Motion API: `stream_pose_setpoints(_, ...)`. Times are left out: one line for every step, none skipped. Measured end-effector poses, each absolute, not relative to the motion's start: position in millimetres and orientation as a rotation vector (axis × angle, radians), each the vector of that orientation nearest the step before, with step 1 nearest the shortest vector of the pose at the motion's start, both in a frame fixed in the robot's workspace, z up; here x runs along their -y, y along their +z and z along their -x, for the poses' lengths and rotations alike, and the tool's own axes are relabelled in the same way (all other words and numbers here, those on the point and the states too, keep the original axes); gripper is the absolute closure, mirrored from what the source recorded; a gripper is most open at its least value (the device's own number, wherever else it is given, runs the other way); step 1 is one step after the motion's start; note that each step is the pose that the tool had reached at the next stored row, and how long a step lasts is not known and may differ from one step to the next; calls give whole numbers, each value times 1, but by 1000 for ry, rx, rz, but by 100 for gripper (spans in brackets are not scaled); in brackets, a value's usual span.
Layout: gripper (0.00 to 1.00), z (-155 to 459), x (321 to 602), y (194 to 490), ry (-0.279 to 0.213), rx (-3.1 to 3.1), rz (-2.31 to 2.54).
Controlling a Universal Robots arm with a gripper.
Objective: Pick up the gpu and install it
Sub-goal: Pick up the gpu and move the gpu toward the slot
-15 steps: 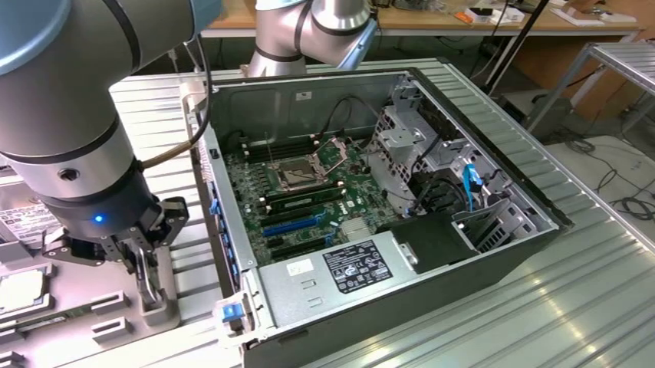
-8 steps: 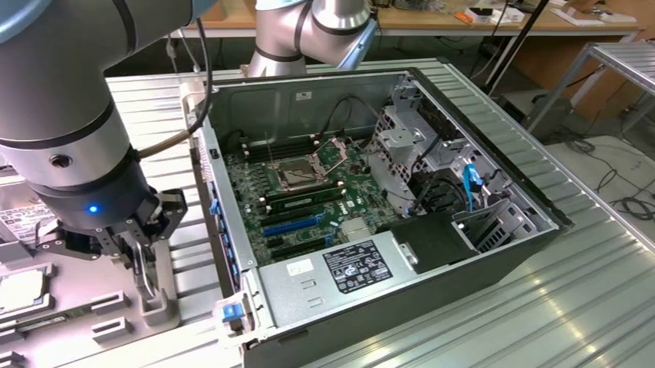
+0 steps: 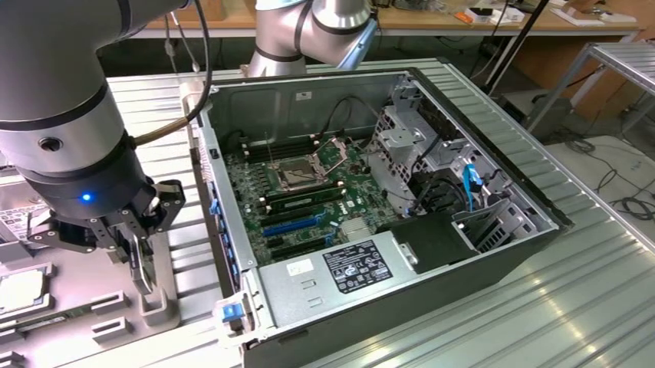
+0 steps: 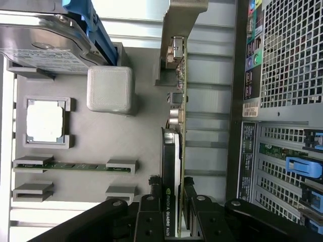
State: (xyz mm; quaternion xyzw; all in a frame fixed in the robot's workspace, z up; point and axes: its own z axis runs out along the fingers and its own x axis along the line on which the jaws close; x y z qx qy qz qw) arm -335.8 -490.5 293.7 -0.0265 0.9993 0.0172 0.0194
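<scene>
Hand [image 4: 171, 182] pinches thin green gpu card with black cooler [image 4: 171, 146] across its stiff block; seemingly light, circuitry fragile.

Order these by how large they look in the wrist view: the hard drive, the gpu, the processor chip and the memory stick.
1. hard drive and gpu: too alike to rank; the gpu is edge-on and nearest the camera.
2. processor chip
3. memory stick, a thin strip
</scene>
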Motion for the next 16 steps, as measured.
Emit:
stream_pose_setpoints(73, 336, 491, 294, 54, -3101, 82)
stream_pose_setpoints(73, 336, 491, 294, 53, -3101, 82)
stream_pose_setpoints(73, 336, 491, 294, 53, -3101, 82)
stream_pose_setpoints(73, 336, 491, 294, 53, -3101, 82)
stream_pose_setpoints(73, 336, 491, 294, 53, -3101, 82)
stream_pose_setpoints(73, 336, 491, 294, 53, -3101, 82)
stream_pose_setpoints(73, 336, 491, 294, 53, -3101, 82)
stream_pose_setpoints(73, 336, 491, 294, 53, -3101, 82)
stream_pose_setpoints(73, 336, 491, 294, 53, -3101, 82)
stream_pose_setpoints(73, 336, 491, 294, 53, -3101, 82)
stream_pose_setpoints(73, 336, 491, 294, 53, -3101, 82)
stream_pose_setpoints(73, 336, 491, 294, 54, -3101, 82)
stream_pose_setpoints(73, 336, 491, 294, 53, -3102, 82)
stream_pose_setpoints(73, 336, 491, 295, 53, -3102, 82)
stream_pose_setpoints(73, 336, 491, 296, 53, -3102, 82)
stream_pose_setpoints(73, 336, 491, 298, 53, -3102, 82)
